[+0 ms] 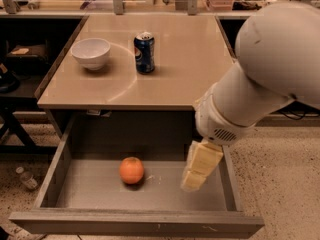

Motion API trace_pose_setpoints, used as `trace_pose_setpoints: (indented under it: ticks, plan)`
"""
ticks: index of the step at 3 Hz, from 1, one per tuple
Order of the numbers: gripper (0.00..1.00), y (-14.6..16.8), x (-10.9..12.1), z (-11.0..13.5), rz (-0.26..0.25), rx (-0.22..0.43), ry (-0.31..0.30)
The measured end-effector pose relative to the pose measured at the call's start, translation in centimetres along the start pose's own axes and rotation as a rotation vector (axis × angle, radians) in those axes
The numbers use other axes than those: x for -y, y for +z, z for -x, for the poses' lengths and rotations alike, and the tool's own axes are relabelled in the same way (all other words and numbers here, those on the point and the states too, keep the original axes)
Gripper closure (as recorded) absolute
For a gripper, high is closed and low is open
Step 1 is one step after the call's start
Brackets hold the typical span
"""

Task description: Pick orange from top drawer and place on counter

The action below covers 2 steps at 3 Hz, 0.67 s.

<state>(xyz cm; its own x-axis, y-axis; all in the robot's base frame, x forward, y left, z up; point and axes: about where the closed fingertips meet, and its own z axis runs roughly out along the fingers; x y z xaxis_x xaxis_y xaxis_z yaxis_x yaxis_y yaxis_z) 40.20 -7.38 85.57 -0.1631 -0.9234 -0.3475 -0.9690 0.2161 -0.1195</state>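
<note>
The orange (131,170) lies on the flat bottom of the open top drawer (100,194), left of its middle. The beige counter (190,59) spans above the drawer. My gripper (194,180) hangs from the white arm over the right part of the drawer, to the right of the orange and apart from it. Its cream-coloured fingers (202,159) point down into the drawer and hold nothing.
A white bowl (91,53) stands on the counter's left side and a blue soda can (144,52) near its middle. A small bottle (26,178) lies on the speckled floor left of the drawer. Dark shelving stands on both sides.
</note>
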Motion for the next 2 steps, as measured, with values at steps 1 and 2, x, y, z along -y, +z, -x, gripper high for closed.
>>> trace_pose_setpoints:
  ticks: [1,2]
  plan:
    - [0.0,3.32,-0.29,2.73,0.026,0.029,-0.027]
    - [0.0,3.65,-0.28,3.12,0.026,0.034,-0.031]
